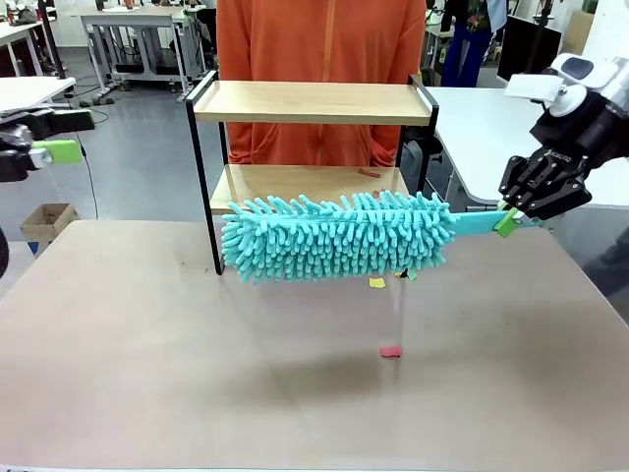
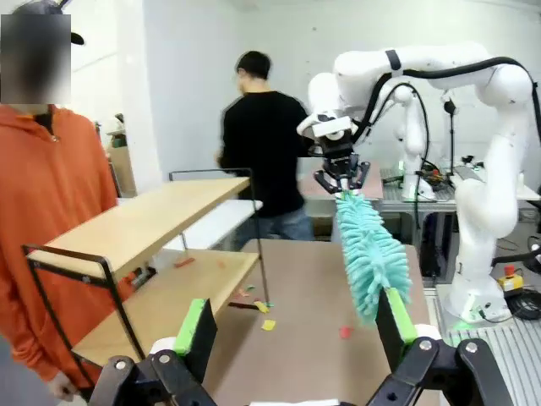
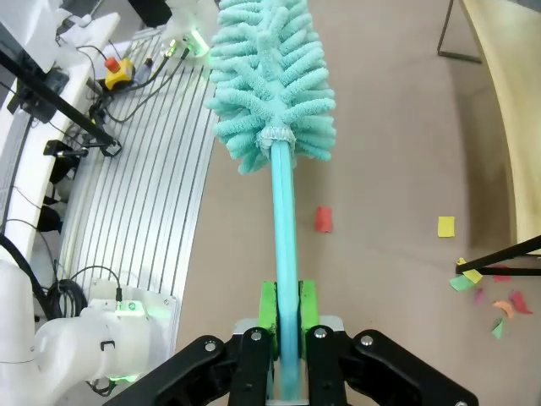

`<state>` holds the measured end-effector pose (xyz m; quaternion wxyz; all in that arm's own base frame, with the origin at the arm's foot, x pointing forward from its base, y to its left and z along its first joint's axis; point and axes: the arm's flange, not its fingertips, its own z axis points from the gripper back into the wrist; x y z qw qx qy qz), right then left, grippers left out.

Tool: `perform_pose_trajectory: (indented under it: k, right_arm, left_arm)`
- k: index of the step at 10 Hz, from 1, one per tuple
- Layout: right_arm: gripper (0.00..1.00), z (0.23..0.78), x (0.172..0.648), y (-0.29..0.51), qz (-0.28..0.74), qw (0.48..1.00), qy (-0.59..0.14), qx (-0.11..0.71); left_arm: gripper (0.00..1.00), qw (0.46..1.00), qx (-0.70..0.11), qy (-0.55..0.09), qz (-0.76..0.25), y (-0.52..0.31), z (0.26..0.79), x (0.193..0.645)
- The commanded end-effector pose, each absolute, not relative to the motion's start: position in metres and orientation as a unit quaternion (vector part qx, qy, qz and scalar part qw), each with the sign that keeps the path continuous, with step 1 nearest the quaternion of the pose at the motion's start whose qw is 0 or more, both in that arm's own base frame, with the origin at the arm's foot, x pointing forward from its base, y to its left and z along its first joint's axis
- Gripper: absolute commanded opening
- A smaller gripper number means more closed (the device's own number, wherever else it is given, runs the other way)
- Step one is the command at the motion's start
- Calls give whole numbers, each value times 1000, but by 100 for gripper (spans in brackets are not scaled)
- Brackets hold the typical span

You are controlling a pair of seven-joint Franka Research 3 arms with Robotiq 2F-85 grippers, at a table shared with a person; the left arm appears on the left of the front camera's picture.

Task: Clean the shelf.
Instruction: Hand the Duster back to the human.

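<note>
Left tool [image 2: 296,338] apart (empty), right tool [image 3: 287,338] clamped on duster [image 1: 334,236] before shelf [image 1: 313,101]

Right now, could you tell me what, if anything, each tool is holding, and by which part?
The right tool is shut on the duster, gripping the end of its handle. The left tool is open and holds nothing.

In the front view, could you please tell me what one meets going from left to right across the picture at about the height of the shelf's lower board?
left gripper → the shelf's left black post → duster's fluffy teal head → its flat teal handle → right gripper, shut on the handle.
</note>
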<state>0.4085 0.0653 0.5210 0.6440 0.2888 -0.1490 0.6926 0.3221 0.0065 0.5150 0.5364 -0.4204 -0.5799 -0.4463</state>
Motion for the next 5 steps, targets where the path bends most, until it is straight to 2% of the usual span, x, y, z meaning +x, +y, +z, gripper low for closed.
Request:
perform_pose_trajectory:
  k: [1,5]
  right_arm:
    - [13,523,409,66,691,641,-159,293]
    - [13,523,409,66,691,641,-159,293]
  left_arm:
    - [100,553,-446,-537,-454,-47,476,254]
    - [100,556,-484,-455,-500,-87,462,227]
